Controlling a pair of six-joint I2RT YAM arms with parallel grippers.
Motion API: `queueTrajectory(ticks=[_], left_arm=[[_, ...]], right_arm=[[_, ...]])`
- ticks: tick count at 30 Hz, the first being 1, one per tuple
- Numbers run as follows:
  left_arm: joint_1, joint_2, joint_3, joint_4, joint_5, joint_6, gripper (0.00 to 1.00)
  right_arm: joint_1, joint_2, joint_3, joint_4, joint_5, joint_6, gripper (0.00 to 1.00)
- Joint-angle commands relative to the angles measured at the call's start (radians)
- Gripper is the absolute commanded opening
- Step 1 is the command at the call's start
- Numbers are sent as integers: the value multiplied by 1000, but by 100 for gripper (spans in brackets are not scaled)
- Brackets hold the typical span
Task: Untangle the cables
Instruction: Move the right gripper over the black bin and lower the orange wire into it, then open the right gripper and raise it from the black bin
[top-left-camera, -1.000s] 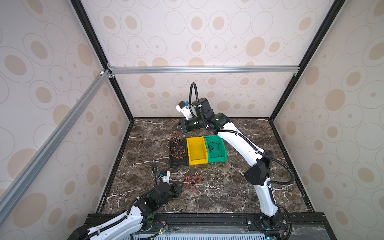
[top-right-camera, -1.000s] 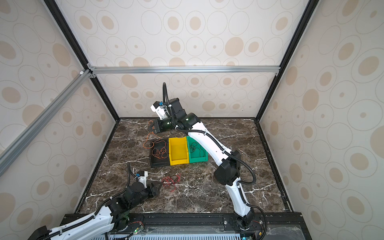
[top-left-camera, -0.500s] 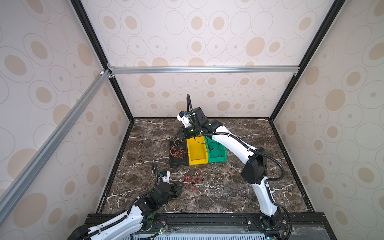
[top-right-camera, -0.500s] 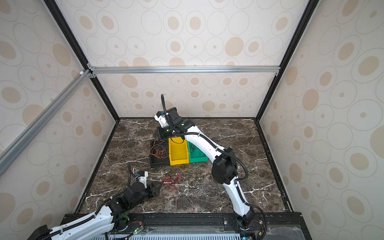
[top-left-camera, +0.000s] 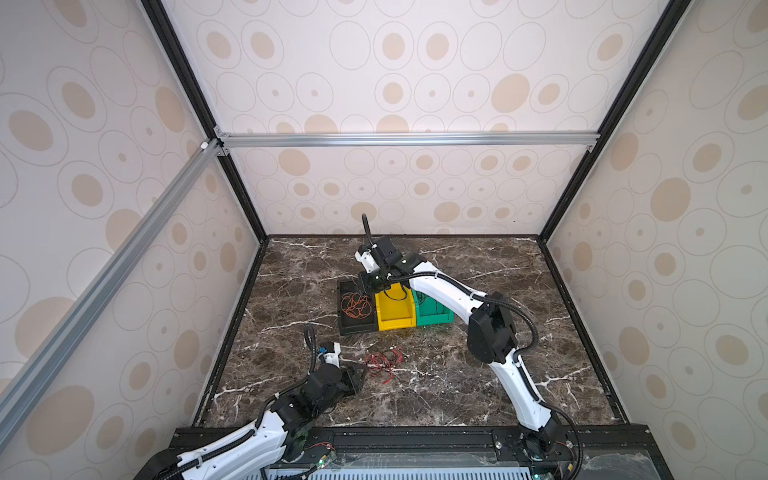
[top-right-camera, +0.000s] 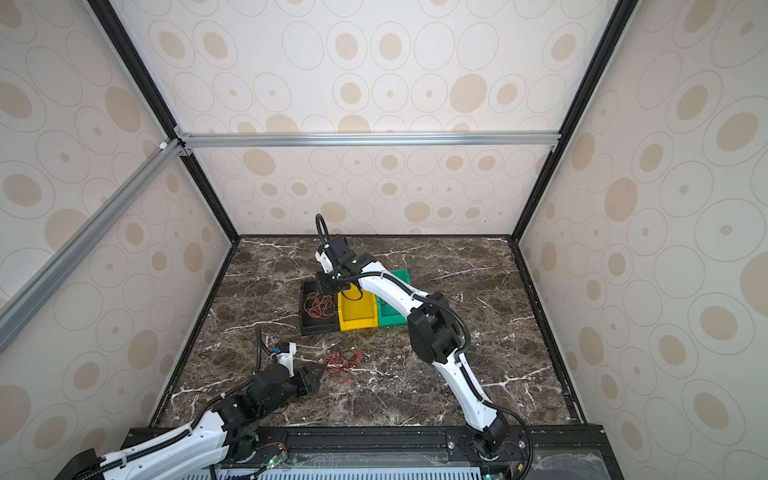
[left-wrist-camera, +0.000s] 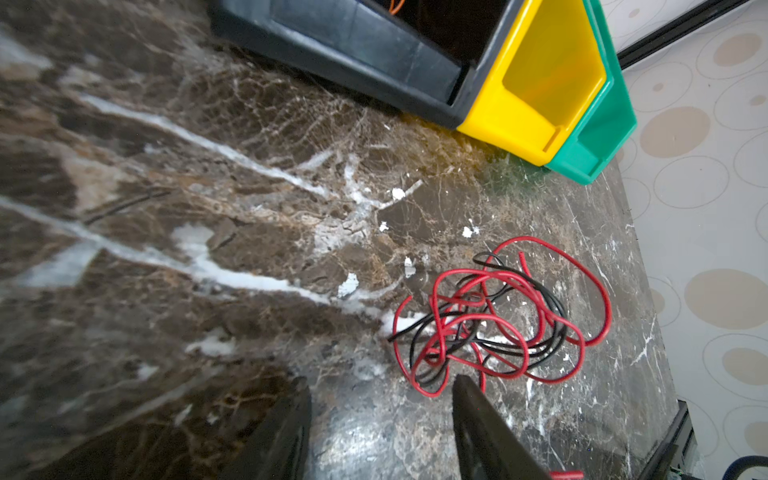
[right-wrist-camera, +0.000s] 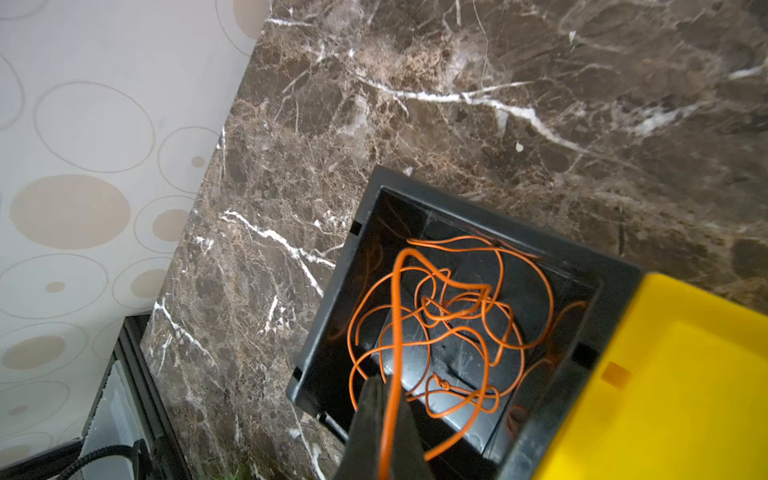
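The right end effector (right-wrist-camera: 384, 399) pinches the orange cable (right-wrist-camera: 436, 316) over the black bin (right-wrist-camera: 332, 291), seemingly to deposit it, while the left end effector (left-wrist-camera: 380, 392) rests half-open beside the red-and-black tangle (left-wrist-camera: 498, 316) near the front edge of the worktop (left-wrist-camera: 208, 208).

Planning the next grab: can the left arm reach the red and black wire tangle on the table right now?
Probably yes. The left gripper stands open close to the red and black tangle, only bare tabletop between them, and the right arm is away at the black bin.
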Motion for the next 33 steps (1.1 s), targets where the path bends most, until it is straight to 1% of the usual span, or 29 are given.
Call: queueTrajectory(ticks=[1, 3, 9, 10, 12, 13, 18, 22, 26, 29, 31, 33], left_arm=[[4, 4, -5, 30, -7, -2, 54], [5, 9, -5, 36, -9, -1, 54], [5, 28, -2, 49, 1, 2, 54], [5, 26, -5, 49, 2, 2, 54], [5, 23, -4, 48, 1, 2, 54], [5, 22, -5, 49, 0, 2, 54], [5, 20, -4, 49, 3, 4, 54], [4, 22, -5, 52, 4, 5, 54], [4, 24, -2, 53, 8, 7, 54], [5, 22, -1, 53, 10, 5, 54], [5, 18, -1, 52, 10, 6, 54], [5, 19, 0, 56, 14, 9, 54]], right_arm=[[23, 8, -23, -19, 12, 0, 0], [25, 11, -32, -19, 12, 4, 0], [27, 33, -2, -72, 21, -7, 15], [27, 25, -8, -73, 23, -9, 21], [28, -6, -37, -60, 23, -15, 31], [28, -28, -53, -54, 24, -17, 35], [28, -117, -117, -27, 23, -39, 46], [27, -166, -131, -34, 21, -60, 54], [25, -208, -134, -59, 45, -83, 60], [20, -262, -163, -62, 52, -98, 62], [13, -308, -204, -56, 56, -99, 62], [4, -376, -280, -44, 61, -101, 61]])
